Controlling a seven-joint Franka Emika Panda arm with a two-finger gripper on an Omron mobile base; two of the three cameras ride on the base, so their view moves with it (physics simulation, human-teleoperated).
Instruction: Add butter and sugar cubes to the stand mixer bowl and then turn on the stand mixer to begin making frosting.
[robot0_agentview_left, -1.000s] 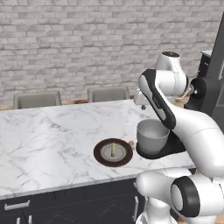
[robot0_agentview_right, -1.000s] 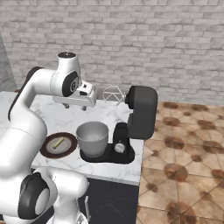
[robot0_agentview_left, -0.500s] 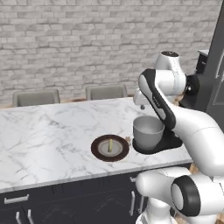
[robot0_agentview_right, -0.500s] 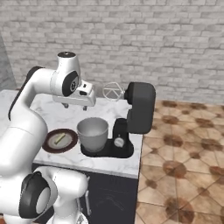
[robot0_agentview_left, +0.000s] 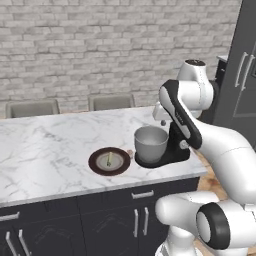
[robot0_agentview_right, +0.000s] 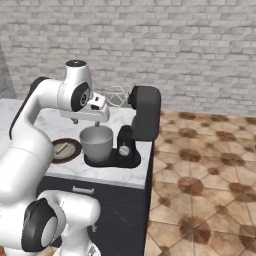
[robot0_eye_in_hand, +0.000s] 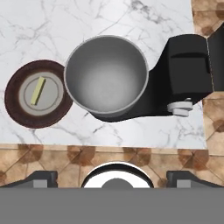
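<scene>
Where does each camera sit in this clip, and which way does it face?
Left base view: behind the arm's left, looking forward and down over the marble counter; the white arm rises at lower right.
Right base view: behind the arm's right, facing the stand mixer; the arm rises at lower left.
Hand view: on the hand, looking straight down into the stand mixer bowl; the gripper is open.
All three share the bowl, the plate and the butter.

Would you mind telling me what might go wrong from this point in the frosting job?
The butter lies on the plate, whose rim sits right beside the stand mixer bowl; reaching down may knock the bowl. The stick is thin and flat, so the open gripper may slip off it. The mixer's whisk hangs near the hand and might be struck.
</scene>
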